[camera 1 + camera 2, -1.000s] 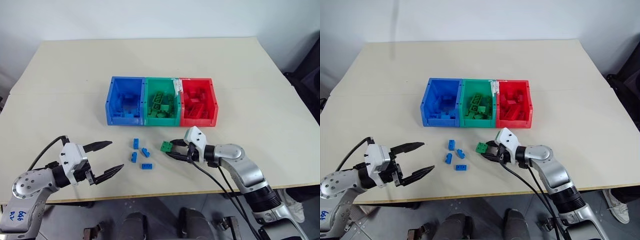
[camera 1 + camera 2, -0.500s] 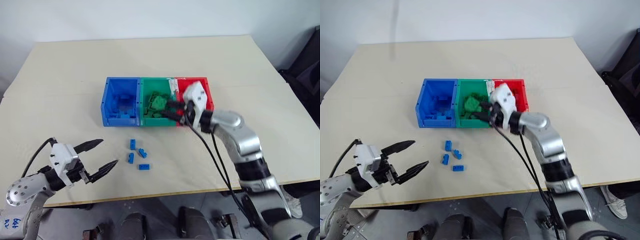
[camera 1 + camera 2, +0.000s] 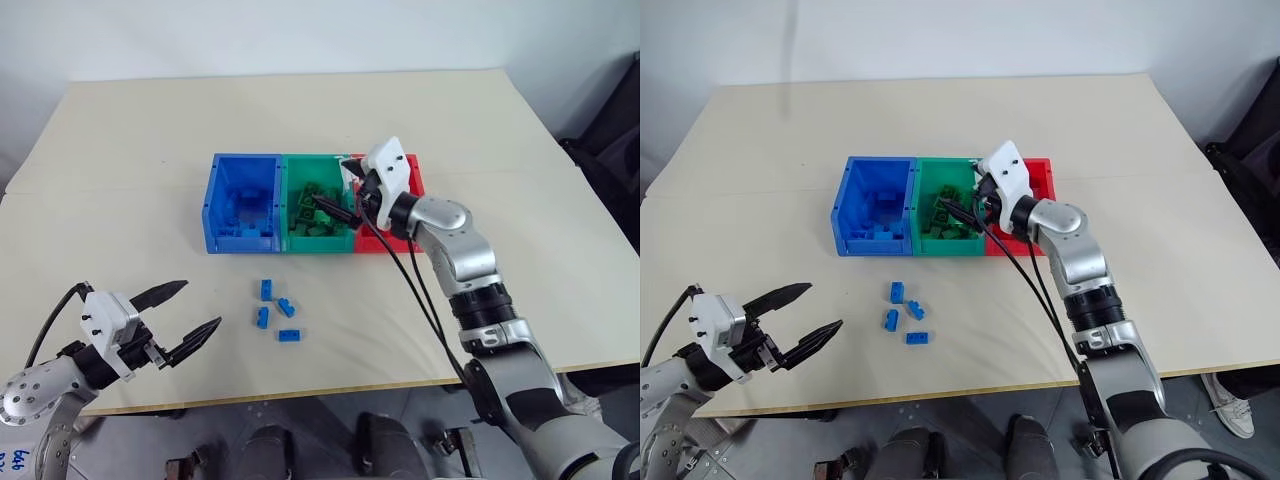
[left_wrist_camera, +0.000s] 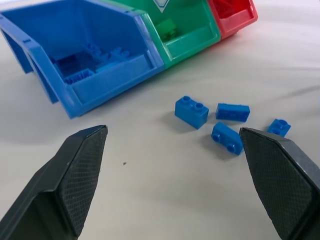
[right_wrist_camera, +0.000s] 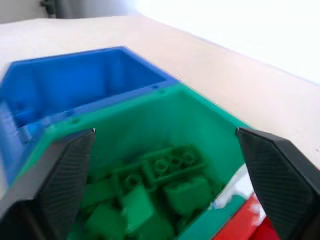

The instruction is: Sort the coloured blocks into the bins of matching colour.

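Right gripper (image 3: 335, 203) is held over the green bin (image 3: 318, 235), fingers spread wide, nothing between them. Directly beneath and ahead of its tips a heap of green blocks (image 5: 150, 192) is seen lying in that bin. The blue bin (image 3: 241, 203) is joined on the far side of the green one from this gripper; the red bin (image 3: 1037, 178) sits under its wrist.

Left gripper (image 3: 187, 311) is held low near the table (image 3: 150, 150) edge, fingers likewise spread and empty. Four small blue blocks (image 4: 191, 111) are scattered on the table just ahead of its tips, apart from them, between the gripper and the bins.
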{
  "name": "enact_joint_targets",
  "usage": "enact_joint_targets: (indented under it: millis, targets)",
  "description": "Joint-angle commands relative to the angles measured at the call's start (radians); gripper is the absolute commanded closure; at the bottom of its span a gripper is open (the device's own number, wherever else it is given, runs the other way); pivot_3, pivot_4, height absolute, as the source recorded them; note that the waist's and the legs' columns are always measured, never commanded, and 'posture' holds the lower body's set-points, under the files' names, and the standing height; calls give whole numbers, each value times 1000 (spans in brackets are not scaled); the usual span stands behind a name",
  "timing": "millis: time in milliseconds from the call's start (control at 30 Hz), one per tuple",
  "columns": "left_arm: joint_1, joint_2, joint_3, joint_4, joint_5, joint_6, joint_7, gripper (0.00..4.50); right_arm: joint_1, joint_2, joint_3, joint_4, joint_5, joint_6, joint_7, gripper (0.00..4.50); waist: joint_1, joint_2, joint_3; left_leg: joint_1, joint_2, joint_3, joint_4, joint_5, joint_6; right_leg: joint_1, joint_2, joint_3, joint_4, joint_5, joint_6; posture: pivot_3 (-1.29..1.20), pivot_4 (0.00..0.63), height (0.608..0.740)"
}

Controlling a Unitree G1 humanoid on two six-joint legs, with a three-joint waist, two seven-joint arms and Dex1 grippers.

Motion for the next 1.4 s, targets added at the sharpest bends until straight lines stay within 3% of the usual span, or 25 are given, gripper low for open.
enact_joint_targets:
  millis: [33,167,433,733,900,1233,1400]
  targets:
    - [-20,29,33,28,-23,-1,-25,0,128,-95,-40,-177,110,-63,204,26,2,0,0,0,0,0,0,0,0,1,0,-1,0,0,0,0,150,740]
    - [-39,79,38,102,-16,-10,-98,0,339,-189,-104,-335,271,-71,392,26,1,0,0,0,0,0,-1,0,0,1,0,-1,-2,0,0,0,150,740]
    - [-115,189,-33,176,11,-21,-239,0,590,-348,-181,-347,317,-152,583,26,-1,0,0,3,1,2,-1,0,0,2,0,0,-3,0,1,0,150,740]
    - [-360,193,-422,-49,81,142,-247,0,686,-366,-239,-417,315,-118,494,26,23,0,0,3,1,1,1,0,0,3,0,0,-1,0,1,0,150,740]
    - [-527,186,-641,-44,229,214,-239,0,753,-378,-254,-509,331,-70,446,26,31,0,0,3,0,3,2,0,0,3,1,0,-1,0,1,0,150,740]
    - [-654,162,-791,16,383,309,-219,0,824,-383,-271,-617,344,-32,379,26,50,0,0,2,0,3,4,0,0,4,1,0,-1,0,1,0,150,740]
    - [-665,175,-830,28,422,365,-229,1145,848,-402,-279,-640,350,-20,373,0,52,0,0,2,0,3,4,0,0,4,1,0,-1,0,1,0,150,740]
